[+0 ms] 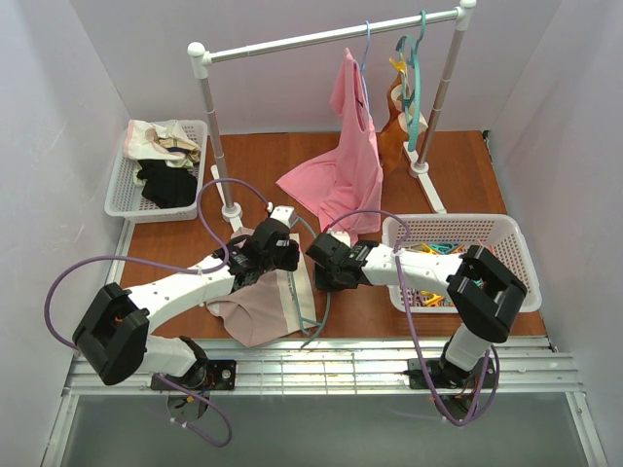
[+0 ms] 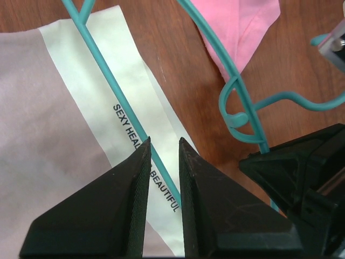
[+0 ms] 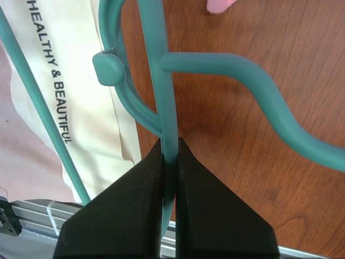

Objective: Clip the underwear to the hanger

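We list: the underwear (image 1: 255,313), flat on the table (image 1: 467,175) near the arm bases, with the hanger (image 3: 160,81) lying across its cream strip; right gripper (image 3: 170,144), clamped on the hanger's bar; left gripper (image 2: 164,143), slightly parted, above the hanger's thin rail.
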